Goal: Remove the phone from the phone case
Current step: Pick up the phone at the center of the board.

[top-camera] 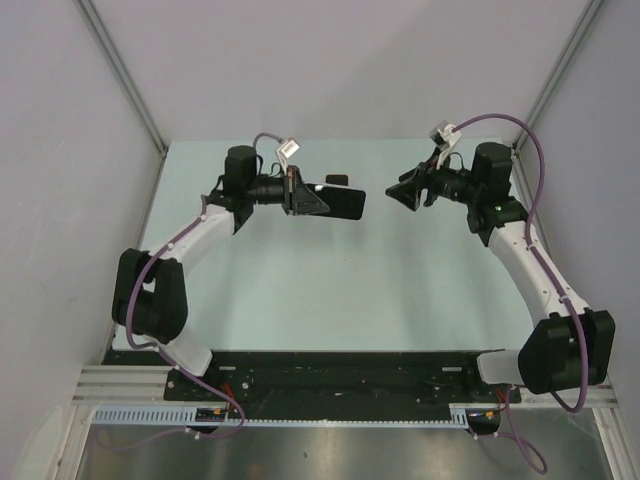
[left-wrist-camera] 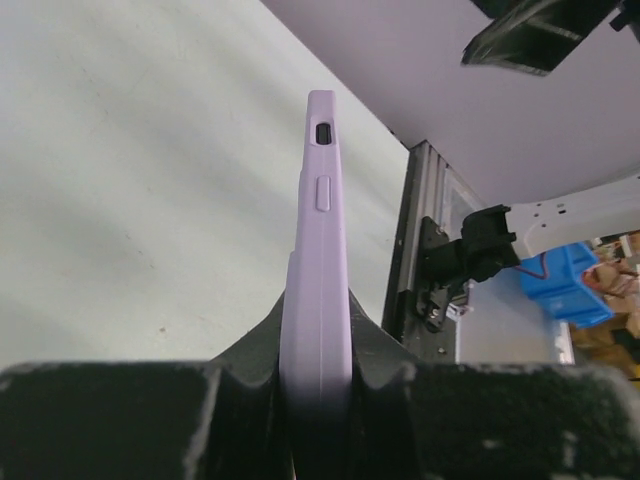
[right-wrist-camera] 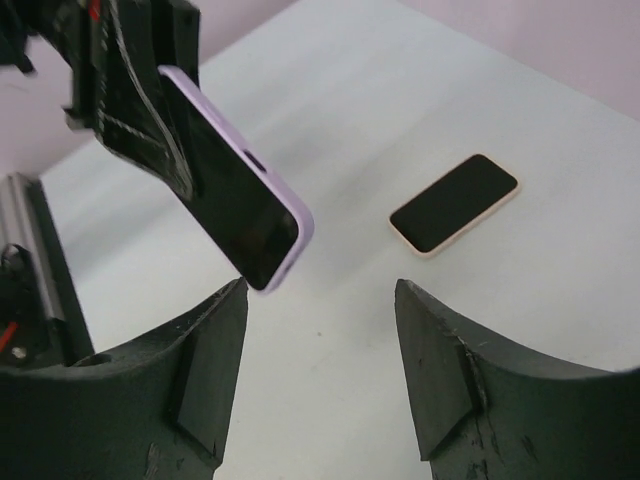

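Item: phone case (right-wrist-camera: pixel 290 215), lilac, with a dark glossy face filling its rim, judged to be the phone (right-wrist-camera: pixel 240 210) seated inside it.
Location: held in the air above the worktop (right-wrist-camera: pixel 420 90), one short end free and pointing toward the right arm.
Left gripper (top-camera: pixel 312 198): closed tight across the case's flat faces at the end opposite the free one, carrying the case clear of the worktop.
Right gripper (right-wrist-camera: pixel 320 300): jaws standing apart and holding nothing, just short of the case's free end and facing it.
Other object: a second handset (right-wrist-camera: pixel 455 203) with a pale rim and dark face lies flat on the worktop beyond the case, well apart from it.
Handling, case: probably light, soft and flexible; the rim should peel back at a corner.
Handling, phone: probably rigid, smooth and slippery, with a glass face that would suffer from a drop or hard pinch.
Suggested hold: the free corner of the case for the right gripper, prying the lip off the phone's edge.
Hidden: the end of the case inside the left gripper.
Unclear: whether the dark face is a screen or the bare inside of the case; the left wrist view shows only the edge, with a button and a slot.
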`<state>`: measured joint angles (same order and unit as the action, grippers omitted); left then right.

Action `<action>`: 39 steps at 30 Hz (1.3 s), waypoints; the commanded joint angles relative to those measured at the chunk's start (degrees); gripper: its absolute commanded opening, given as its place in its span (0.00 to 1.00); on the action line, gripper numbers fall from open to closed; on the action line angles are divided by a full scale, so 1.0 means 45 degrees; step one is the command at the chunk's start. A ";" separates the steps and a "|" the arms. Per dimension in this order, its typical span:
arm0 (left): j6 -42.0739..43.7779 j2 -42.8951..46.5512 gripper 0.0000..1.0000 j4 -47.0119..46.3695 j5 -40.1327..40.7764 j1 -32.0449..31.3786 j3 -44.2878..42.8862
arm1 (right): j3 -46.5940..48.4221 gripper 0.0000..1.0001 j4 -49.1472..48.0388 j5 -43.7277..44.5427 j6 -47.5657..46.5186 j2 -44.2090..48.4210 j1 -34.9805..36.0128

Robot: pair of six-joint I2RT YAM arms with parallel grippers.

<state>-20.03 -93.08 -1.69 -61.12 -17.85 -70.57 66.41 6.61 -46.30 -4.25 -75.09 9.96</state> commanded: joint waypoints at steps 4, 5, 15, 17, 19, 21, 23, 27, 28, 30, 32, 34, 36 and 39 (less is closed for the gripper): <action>-0.4235 0.0118 0.00 -0.7089 -0.0323 -0.0370 0.1870 | -0.1163 0.64 -0.5684 -0.1937 0.5707 -0.0110 -0.0884; -0.5381 0.0079 0.00 -0.8013 -0.0246 -0.0389 0.2453 | -0.1319 0.64 -0.6036 -0.1898 0.6252 -0.0110 -0.0904; -1.0134 -0.0897 0.00 -1.6872 0.1198 -0.1131 0.4429 | -0.2215 0.63 -0.8965 -0.1976 0.8868 -0.0736 -0.1001; -1.0995 -0.1093 0.00 -1.7998 0.1744 -0.1190 0.4936 | -0.2686 0.62 -1.0173 -0.1781 0.9516 -0.0541 -0.1060; -1.1115 -0.1152 0.00 -1.8549 0.1825 -0.1287 0.5036 | -0.3328 0.61 -1.0705 -0.1470 1.0121 -0.0230 -0.1118; -1.1095 -0.1132 0.01 -1.8569 0.1981 -0.1346 0.5153 | -0.3721 0.60 -1.1214 -0.1293 1.0280 -0.0014 -0.1119; -1.1037 -0.1094 0.00 -1.8569 0.2137 -0.1463 0.5348 | -0.4268 0.59 -1.1681 -0.1020 1.0455 0.0181 -0.1060; -1.0900 -0.1015 0.00 -1.8627 0.2372 -0.1678 0.5564 | -0.4855 0.57 -1.2562 -0.0843 1.0866 0.0183 -0.0905; -1.0881 -0.0996 0.00 -1.8647 0.2353 -0.1737 0.5583 | -0.4933 0.55 -1.2737 -0.0804 1.1002 0.0125 -0.0846; -1.0764 -0.0918 0.00 -1.8725 0.2411 -0.1776 0.5681 | -0.5032 0.54 -1.3129 -0.0920 1.1198 -0.0070 -0.0651; -1.0646 -0.0879 0.00 -1.8803 0.2528 -0.1776 0.5778 | -0.5012 0.54 -1.3149 -0.1116 1.1179 -0.0169 -0.0514; -1.0685 -0.0801 0.00 -1.8901 0.2509 -0.1757 0.5818 | -0.5032 0.54 -1.3110 -0.1272 1.1043 -0.0286 -0.0222; -1.0724 -0.0762 0.00 -1.9095 0.2548 -0.1776 0.5876 | -0.5032 0.54 -1.2974 -0.1214 1.0809 -0.0267 -0.0084; -1.0822 -0.0703 0.00 -1.9329 0.2548 -0.1776 0.5935 | -0.5051 0.54 -1.2915 -0.0980 1.0769 -0.0364 0.0053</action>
<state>-67.68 -99.20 -71.57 -51.31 -25.63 -43.72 43.90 -48.58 -51.35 44.97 -76.25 9.34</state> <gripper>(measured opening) 0.189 0.544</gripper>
